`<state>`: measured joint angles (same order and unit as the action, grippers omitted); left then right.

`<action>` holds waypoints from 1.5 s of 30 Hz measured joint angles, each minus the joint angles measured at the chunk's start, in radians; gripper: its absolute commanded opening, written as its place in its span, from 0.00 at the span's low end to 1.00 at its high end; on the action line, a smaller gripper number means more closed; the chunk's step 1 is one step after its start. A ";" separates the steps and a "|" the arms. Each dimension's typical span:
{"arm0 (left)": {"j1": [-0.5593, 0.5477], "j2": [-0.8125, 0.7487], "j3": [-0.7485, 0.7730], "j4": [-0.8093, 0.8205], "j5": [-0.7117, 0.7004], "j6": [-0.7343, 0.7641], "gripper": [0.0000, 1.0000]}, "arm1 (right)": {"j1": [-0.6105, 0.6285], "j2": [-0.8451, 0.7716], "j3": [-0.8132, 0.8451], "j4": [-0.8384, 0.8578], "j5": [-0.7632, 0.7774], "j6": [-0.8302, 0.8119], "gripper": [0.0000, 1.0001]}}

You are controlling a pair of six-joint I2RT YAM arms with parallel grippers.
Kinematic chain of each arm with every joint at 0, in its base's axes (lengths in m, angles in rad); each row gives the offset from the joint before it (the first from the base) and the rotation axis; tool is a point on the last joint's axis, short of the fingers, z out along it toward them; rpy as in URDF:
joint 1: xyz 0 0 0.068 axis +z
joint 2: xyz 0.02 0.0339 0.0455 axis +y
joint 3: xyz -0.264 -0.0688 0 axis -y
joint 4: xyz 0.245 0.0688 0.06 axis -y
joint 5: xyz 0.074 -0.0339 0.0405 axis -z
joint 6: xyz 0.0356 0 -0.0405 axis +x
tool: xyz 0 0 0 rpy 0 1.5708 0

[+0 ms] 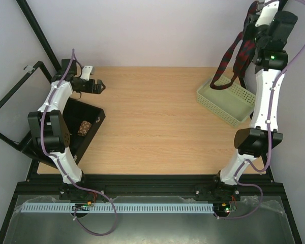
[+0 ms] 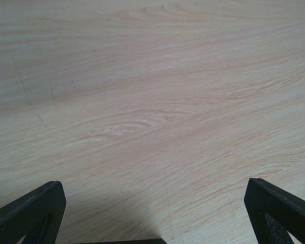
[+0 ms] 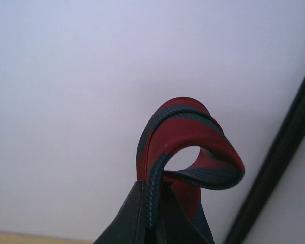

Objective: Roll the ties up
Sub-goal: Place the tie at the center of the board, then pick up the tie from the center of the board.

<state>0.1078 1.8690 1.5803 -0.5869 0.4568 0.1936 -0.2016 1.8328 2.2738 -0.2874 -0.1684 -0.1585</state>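
Tie point(image 1: 245, 51), red with navy stripes, hangs from the clenched right tool point(image 3: 156, 211) above the green basket point(image 1: 211, 95); left tool point(image 2: 152, 189), released, hovers over the surface point(image 2: 142, 101) beside the black box point(image 1: 98, 120).

Robot lab: arms point(image 1: 262, 101) bolted to rail point(image 1: 152, 180), wooden table point(image 1: 157, 127) (plain walls point(image 1: 142, 30)).

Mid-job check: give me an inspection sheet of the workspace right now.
Surface: wooden table, faint scratches in the grain.
Job's things: striped tie held high, its lower loop hanging at the green basket's far corner.
Clutter: green basket at right; black box at left, brown patterned item inside.
Grippers: left gripper open over bare wood; right gripper shut on the striped tie.
Cables: purple cables along both arms, no snag seen.
Surroundings: pale wall, black frame at left.
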 measured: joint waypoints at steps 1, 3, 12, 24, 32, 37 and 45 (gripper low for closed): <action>0.000 -0.007 -0.003 0.010 0.001 -0.001 0.99 | 0.000 -0.002 0.010 0.021 -0.019 0.020 0.01; 0.000 -0.033 -0.016 0.037 0.003 -0.004 1.00 | 0.000 -0.003 0.032 0.072 -0.064 0.073 0.01; 0.000 -0.091 -0.027 0.103 0.029 -0.012 0.99 | 0.084 -0.011 0.060 0.291 -0.306 0.371 0.02; -0.010 -0.134 -0.056 0.134 0.031 -0.034 1.00 | 0.324 -0.033 -0.058 0.326 -0.650 0.662 0.35; -0.033 -0.198 -0.134 0.147 0.000 -0.006 0.99 | 0.064 -0.209 -0.716 0.115 -0.632 0.500 1.00; -0.091 -0.222 -0.204 0.126 -0.031 0.085 1.00 | -0.010 -0.126 -0.874 -0.121 -0.579 0.287 0.96; -0.281 -0.216 -0.299 0.035 -0.098 0.262 1.00 | 0.102 -0.115 -0.880 -0.286 -0.531 0.023 0.91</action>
<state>-0.1734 1.6527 1.2812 -0.5522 0.3584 0.4553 -0.0998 1.7176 1.3941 -0.5739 -0.6994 -0.1352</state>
